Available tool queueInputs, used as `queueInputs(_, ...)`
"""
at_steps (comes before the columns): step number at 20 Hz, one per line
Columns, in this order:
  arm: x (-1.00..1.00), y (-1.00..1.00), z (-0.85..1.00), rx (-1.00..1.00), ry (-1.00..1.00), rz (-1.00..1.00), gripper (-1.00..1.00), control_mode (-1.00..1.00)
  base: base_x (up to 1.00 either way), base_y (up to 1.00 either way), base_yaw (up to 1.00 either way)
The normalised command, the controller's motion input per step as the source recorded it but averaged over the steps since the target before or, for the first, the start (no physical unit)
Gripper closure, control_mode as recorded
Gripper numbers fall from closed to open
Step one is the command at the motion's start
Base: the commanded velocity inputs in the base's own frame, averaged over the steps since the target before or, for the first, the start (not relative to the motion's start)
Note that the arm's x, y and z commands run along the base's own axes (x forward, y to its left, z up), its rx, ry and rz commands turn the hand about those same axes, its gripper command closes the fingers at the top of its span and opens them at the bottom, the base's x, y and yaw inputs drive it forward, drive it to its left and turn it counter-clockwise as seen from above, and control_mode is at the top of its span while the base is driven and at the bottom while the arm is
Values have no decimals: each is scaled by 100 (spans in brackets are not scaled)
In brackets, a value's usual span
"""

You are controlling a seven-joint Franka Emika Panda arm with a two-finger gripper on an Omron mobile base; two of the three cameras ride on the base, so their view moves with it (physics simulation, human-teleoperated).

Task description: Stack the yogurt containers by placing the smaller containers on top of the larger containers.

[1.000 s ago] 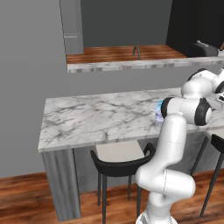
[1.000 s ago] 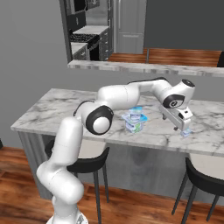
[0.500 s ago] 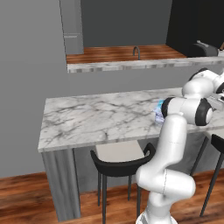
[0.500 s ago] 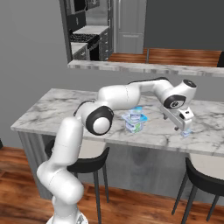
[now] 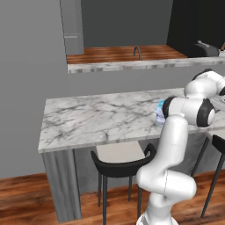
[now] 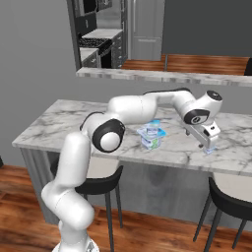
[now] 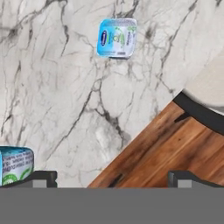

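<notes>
Fingers (image 6: 207, 145) are hanging spread wide and empty over the tabletop's (image 6: 64, 123) near edge, one yogurt tub (image 7: 117, 37) lying ahead, another tub (image 7: 16, 165) sitting just beside one fingertip.

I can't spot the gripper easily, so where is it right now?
In the right base view the gripper hangs over the marble counter near its front edge, to the right of most of the yogurt containers, jaws open and holding nothing.
</notes>
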Motion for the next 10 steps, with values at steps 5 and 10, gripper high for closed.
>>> queueInputs(5, -7, 0, 0, -7, -2, -2, -100, -100, 0, 0, 0)
queueInputs(10, -1, 0, 0, -9, -1, -3, -100, -100, 0, 0, 0)
